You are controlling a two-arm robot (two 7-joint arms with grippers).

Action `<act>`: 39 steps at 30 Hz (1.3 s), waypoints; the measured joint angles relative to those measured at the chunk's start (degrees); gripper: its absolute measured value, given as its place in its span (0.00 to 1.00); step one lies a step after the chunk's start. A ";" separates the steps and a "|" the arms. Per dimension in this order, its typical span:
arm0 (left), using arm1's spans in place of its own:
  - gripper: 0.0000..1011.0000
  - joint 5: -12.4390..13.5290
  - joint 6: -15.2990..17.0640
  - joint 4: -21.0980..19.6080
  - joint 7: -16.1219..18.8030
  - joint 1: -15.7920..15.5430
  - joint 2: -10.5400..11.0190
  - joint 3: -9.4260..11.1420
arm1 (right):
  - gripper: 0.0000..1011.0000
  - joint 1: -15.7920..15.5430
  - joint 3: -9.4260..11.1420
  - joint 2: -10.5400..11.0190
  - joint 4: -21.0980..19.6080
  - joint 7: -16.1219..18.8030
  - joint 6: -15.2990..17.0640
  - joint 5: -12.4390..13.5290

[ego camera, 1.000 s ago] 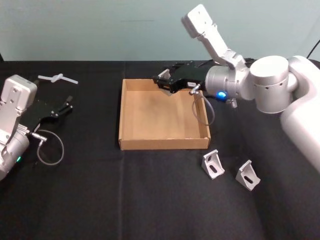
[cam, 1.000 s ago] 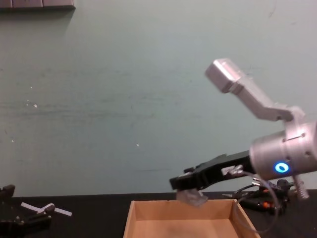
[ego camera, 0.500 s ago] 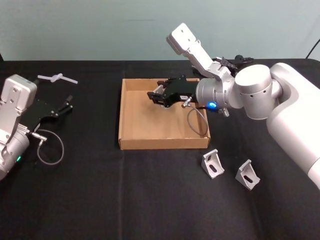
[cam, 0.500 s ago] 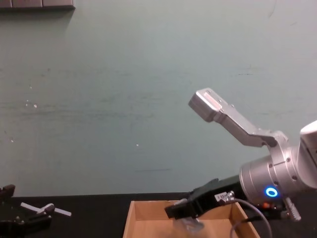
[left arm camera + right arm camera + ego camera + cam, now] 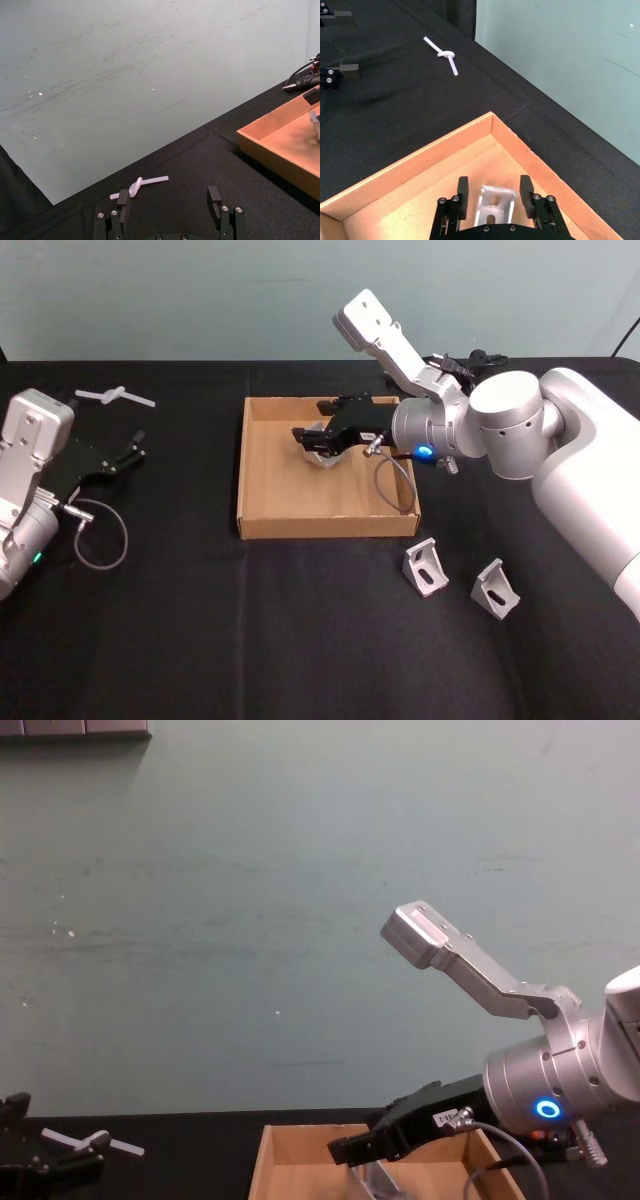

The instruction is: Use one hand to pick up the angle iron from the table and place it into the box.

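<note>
Compared with half a second ago, the right gripper [image 5: 308, 422] has opened inside the box [image 5: 325, 528]. The angle iron [image 5: 322, 454] is now set down on the box floor, near the far wall. The fingers [image 5: 463, 196] are spread, with a gap seen on each side of the angle iron. The right arm is stretched leftward over the box's far right corner. The left gripper [image 5: 128, 454] is parked with fingers apart at the left of the table [image 5: 200, 620].

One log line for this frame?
right claw: open around bracket inside box | left claw: open, parked on table | two brackets beside box
</note>
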 joint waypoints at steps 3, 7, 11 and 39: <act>0.99 0.00 0.00 0.00 0.00 0.00 0.00 0.00 | 0.71 0.00 -0.02 0.00 -0.08 0.00 0.06 0.01; 0.99 0.00 0.00 0.00 0.00 0.00 0.00 0.00 | 0.84 0.00 -0.04 0.03 -0.17 0.00 0.11 0.01; 0.99 0.00 0.00 0.00 0.00 0.00 0.00 0.00 | 0.92 0.00 -0.06 0.04 -0.21 -0.01 0.13 0.02; 0.99 0.00 0.00 0.00 0.00 0.00 0.00 0.00 | 0.99 -21.86 9.95 15.78 -34.99 -5.25 8.21 4.59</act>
